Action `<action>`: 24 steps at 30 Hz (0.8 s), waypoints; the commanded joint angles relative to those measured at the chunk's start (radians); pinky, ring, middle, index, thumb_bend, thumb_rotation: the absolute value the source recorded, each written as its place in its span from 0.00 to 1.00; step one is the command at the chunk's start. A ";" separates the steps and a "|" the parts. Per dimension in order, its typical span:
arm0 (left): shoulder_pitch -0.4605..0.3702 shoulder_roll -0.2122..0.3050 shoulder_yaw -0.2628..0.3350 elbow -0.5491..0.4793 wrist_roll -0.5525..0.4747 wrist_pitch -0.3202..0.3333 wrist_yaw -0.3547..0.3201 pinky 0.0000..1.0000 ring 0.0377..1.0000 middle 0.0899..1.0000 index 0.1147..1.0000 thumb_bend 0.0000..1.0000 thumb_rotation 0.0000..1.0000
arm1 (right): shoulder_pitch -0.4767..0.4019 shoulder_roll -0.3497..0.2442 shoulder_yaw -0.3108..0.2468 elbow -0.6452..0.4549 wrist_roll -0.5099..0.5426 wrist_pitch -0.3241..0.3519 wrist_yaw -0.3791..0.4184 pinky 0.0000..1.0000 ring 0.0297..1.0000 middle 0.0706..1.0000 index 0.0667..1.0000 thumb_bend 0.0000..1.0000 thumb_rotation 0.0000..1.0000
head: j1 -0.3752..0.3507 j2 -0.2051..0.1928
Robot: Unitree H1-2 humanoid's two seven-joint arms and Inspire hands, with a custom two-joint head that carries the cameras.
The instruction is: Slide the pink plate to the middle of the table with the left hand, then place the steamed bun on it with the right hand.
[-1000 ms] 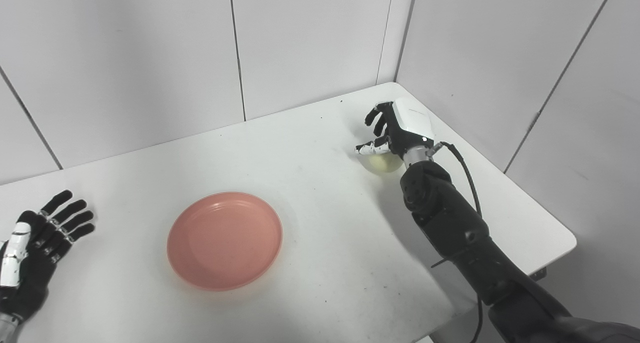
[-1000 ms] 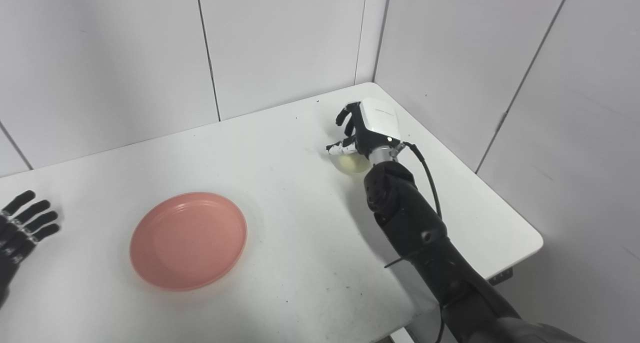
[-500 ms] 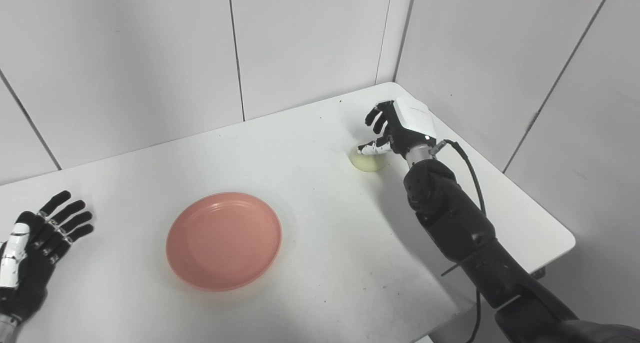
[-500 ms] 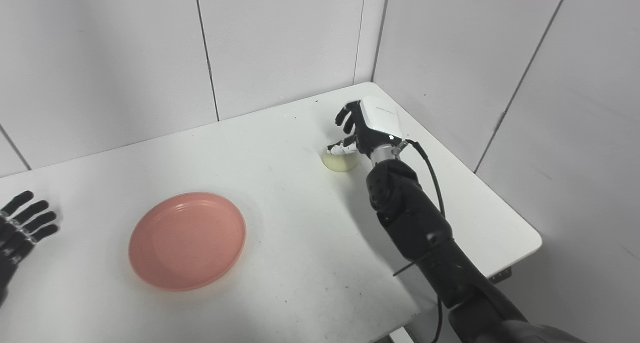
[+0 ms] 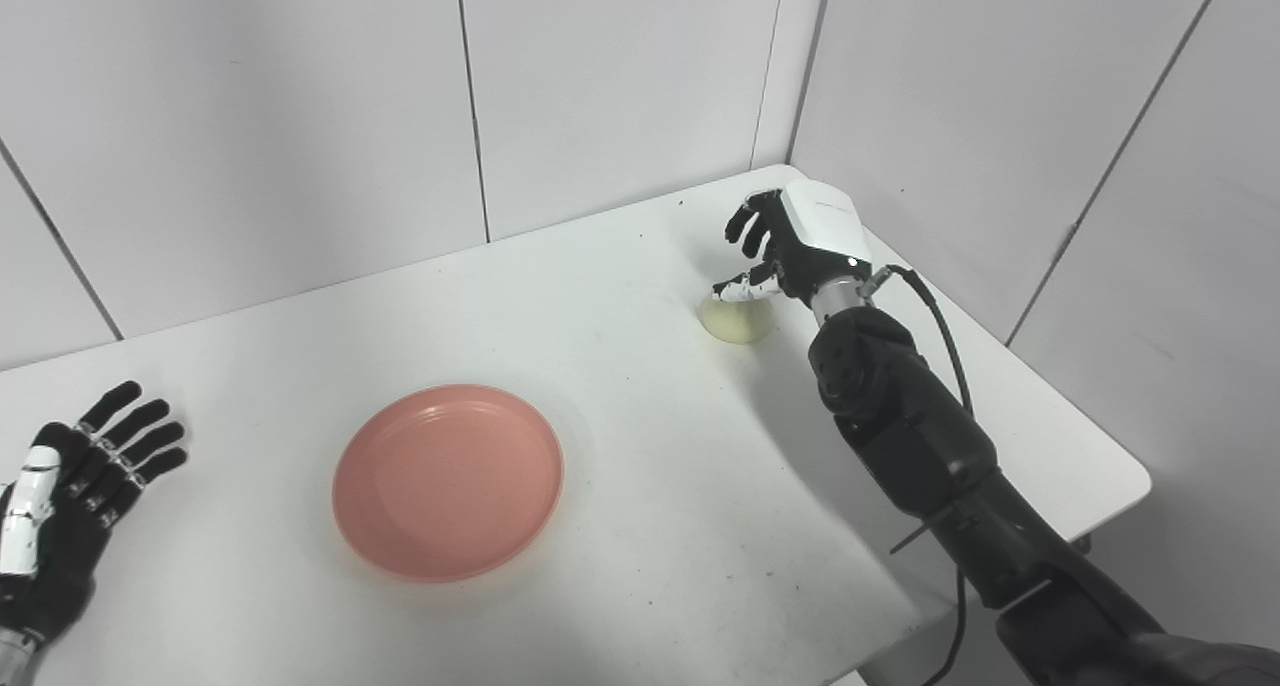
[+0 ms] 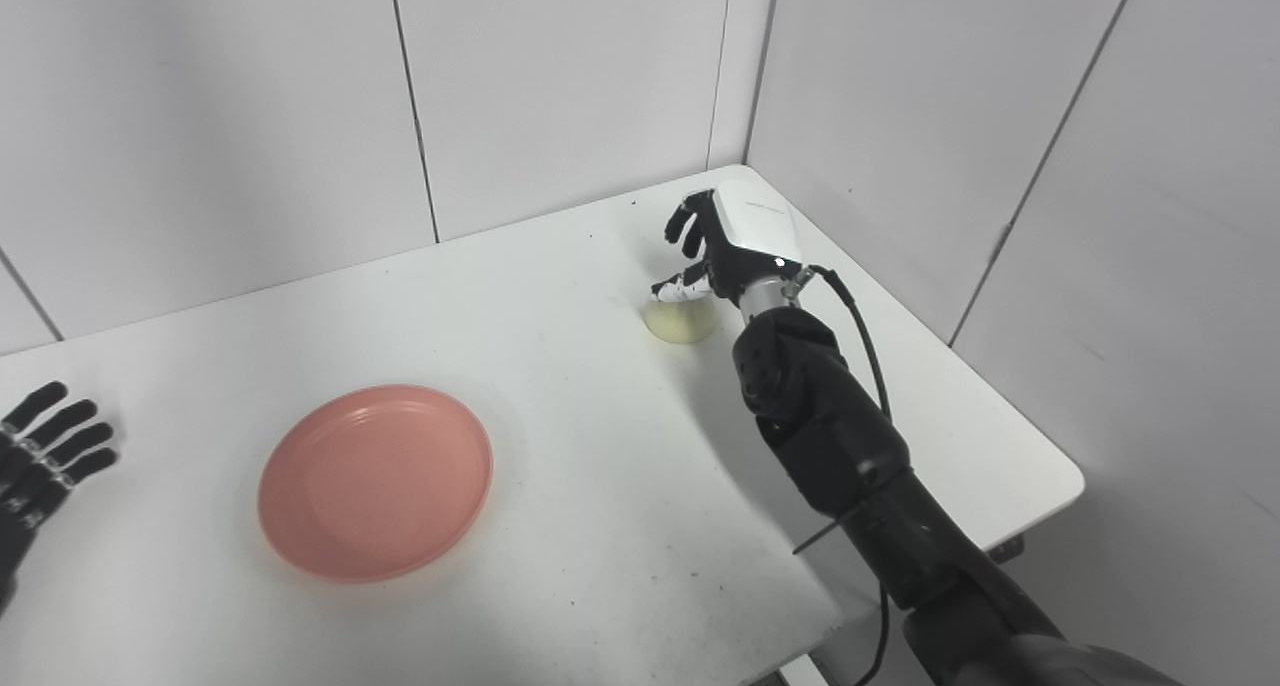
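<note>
The pink plate (image 5: 448, 479) lies on the white table, left of the middle, with nothing on it. The pale steamed bun (image 5: 735, 319) sits on the table near the far right corner. My right hand (image 5: 795, 246) hovers just above and behind the bun with its fingers spread, open; its thumb tip is close over the bun's top. My left hand (image 5: 70, 486) rests open at the table's left edge, fingers apart, well to the left of the plate.
The white table (image 5: 640, 436) stands in a corner of white panel walls. Its right edge (image 5: 1010, 366) runs close beside my right arm. A black cable (image 5: 935, 336) loops off the right wrist.
The bun has shifted a little left and now shows from under my right hand, which has risen slightly. The left hand and the plate have not moved.
</note>
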 commanded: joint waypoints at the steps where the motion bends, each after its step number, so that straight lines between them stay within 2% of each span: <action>1: 0.111 -0.028 -0.027 0.069 0.032 0.080 0.017 0.80 0.81 0.82 0.82 0.59 0.91 | -0.037 -0.048 -0.014 -0.050 -0.037 0.026 0.047 0.48 0.53 0.55 0.57 0.67 0.27 | 0.001 0.001; 2: 0.111 -0.028 -0.028 0.068 0.033 0.078 0.018 0.81 0.81 0.83 0.82 0.59 0.92 | -0.036 -0.050 -0.019 -0.057 -0.047 0.028 0.071 0.55 0.61 0.63 0.65 0.72 0.35 | 0.001 0.001; 5: 0.110 -0.027 -0.031 0.074 0.032 0.072 0.015 0.81 0.81 0.83 0.82 0.59 0.92 | -0.037 -0.042 -0.045 -0.066 -0.111 0.029 0.167 0.64 0.75 0.77 0.77 0.79 0.52 | 0.004 0.002; 8: 0.113 -0.027 -0.033 0.069 0.031 0.073 0.012 0.81 0.81 0.83 0.82 0.59 0.92 | -0.043 -0.031 -0.063 -0.064 -0.160 0.029 0.257 0.73 0.84 0.85 0.84 0.84 0.60 | 0.006 0.005; 12: 0.113 -0.027 -0.032 0.068 0.029 0.072 0.012 0.81 0.81 0.83 0.82 0.59 0.92 | -0.060 -0.026 -0.064 -0.021 -0.220 0.029 0.346 0.79 0.90 0.90 0.91 0.91 0.69 | 0.008 0.008; 16: 0.113 -0.027 -0.033 0.066 0.032 0.072 0.015 0.81 0.81 0.83 0.82 0.59 0.93 | -0.074 -0.023 -0.054 0.035 -0.227 0.029 0.359 0.77 0.91 0.91 0.91 0.92 0.68 | 0.008 0.008; 21: 0.118 -0.025 -0.035 0.054 0.030 0.074 0.014 0.80 0.81 0.82 0.82 0.59 0.93 | -0.085 -0.021 -0.040 0.080 -0.225 0.028 0.356 0.81 0.91 0.90 0.90 0.92 0.66 | 0.010 0.013; 24: 0.120 -0.025 -0.035 0.047 0.027 0.082 0.017 0.81 0.81 0.83 0.82 0.59 0.93 | -0.093 -0.019 -0.031 0.106 -0.221 0.028 0.354 0.78 0.90 0.90 0.90 0.92 0.65 | 0.011 0.017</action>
